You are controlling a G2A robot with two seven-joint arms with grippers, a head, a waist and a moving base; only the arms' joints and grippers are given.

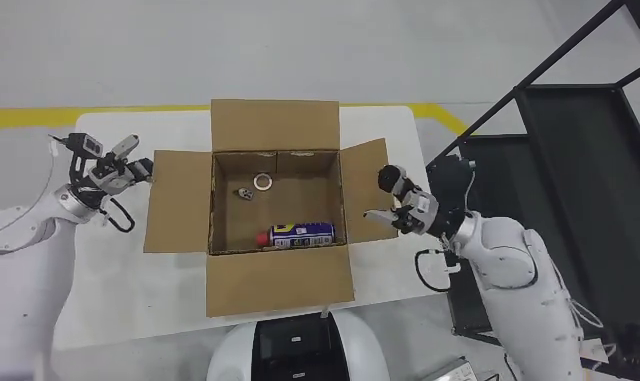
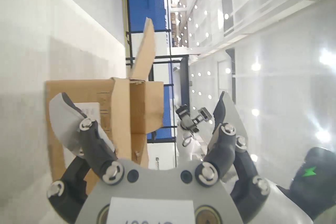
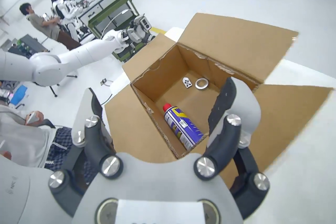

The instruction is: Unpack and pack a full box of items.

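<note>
Sitting open on the white table [image 1: 110,271], the cardboard box [image 1: 275,124] has all four flaps spread out. Down on its floor the blue-and-yellow spray can [image 1: 300,236] lies on its side along the wall nearest the robot, red cap toward the box's left side, while a metal ring [image 1: 263,182] and a small white piece [image 1: 245,193] sit just beside each other by the far wall. Left gripper [image 1: 137,156] hangs just outside the box's left flap, fingers spread wide and holding nothing, and right gripper [image 1: 380,196] is at the outer edge of the box's right flap, jaws likewise parted and empty.
</note>
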